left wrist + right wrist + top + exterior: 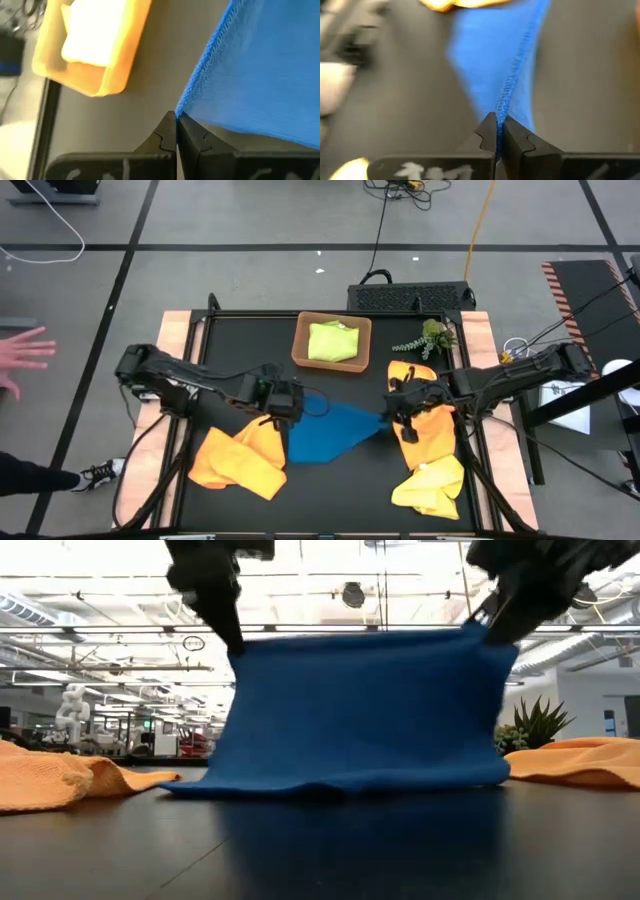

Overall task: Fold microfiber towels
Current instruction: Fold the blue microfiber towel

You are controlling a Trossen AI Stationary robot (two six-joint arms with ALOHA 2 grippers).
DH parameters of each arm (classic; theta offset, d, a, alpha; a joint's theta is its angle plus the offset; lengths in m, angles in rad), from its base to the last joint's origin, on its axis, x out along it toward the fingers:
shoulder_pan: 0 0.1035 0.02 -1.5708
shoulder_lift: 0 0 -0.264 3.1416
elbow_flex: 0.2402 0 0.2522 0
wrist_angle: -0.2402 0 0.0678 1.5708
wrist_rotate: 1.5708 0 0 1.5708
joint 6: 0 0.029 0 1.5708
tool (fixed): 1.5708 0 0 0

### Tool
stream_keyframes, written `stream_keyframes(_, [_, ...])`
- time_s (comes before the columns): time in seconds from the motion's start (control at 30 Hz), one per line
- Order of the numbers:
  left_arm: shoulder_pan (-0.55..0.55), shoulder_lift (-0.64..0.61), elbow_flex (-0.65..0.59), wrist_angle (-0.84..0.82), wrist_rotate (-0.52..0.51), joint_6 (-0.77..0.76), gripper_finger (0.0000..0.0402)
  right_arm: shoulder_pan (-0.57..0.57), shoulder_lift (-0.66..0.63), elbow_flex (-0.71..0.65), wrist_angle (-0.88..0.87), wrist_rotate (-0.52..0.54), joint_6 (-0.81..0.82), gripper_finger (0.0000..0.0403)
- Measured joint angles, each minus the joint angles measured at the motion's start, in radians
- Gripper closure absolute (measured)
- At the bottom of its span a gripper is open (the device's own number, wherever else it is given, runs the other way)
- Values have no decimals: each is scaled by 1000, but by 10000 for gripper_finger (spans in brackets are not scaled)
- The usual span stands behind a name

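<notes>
A blue microfiber towel [330, 432] hangs between my two grippers at the middle of the black table, and its lower edge [340, 785] lies on the table. My left gripper [288, 404] is shut on its upper left corner. My right gripper [392, 418] is shut on its upper right corner. A lime green towel [332, 342] lies in the brown tray [300, 345] at the back. A crumpled orange towel [240, 460] lies at the near left. Another orange towel [428, 425] and a yellow one [432, 485] lie at the right. My left gripper pinches the blue towel's corner [180, 111] between its two fingertips, slanting down from the table's left. The towel hangs below, its upper edge [360, 640] drawn nearly straight. My right gripper pinches the other upper corner at the stitched hem [502, 111], slanting down from the right. The towel hangs below it, bottom on the table.
A green plant sprig [430, 338] lies at the back right beside the tray. A person's hand [25, 355] and a shoe [95, 473] show on the floor side, left of the table. Bare black tabletop [340, 500] lies in front of the blue towel.
</notes>
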Motion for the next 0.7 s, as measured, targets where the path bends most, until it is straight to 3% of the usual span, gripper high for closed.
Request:
stream_keyframes(0.17, [-116, -120, 52, 34, 13, -15, 400, 64, -1, 44, 156, -235, 33, 403])
stream_keyframes(0.23, [-167, -155, 69, 61, 14, -24, 400, 91, -1, 65, 210, -272, 69, 403])
stream_keyframes(0.47, [-309, -227, 85, 152, -5, -46, 400, 168, 0, 103, 373, -346, 150, 403])
stream_keyframes(0.57, [-302, -229, 77, 147, 1, -78, 401, 167, -1, 104, 388, -345, 211, 403])
stream_keyframes(0.7, [-240, -230, 34, 139, 90, -107, 401, 126, 0, 103, 283, -289, 255, 403])
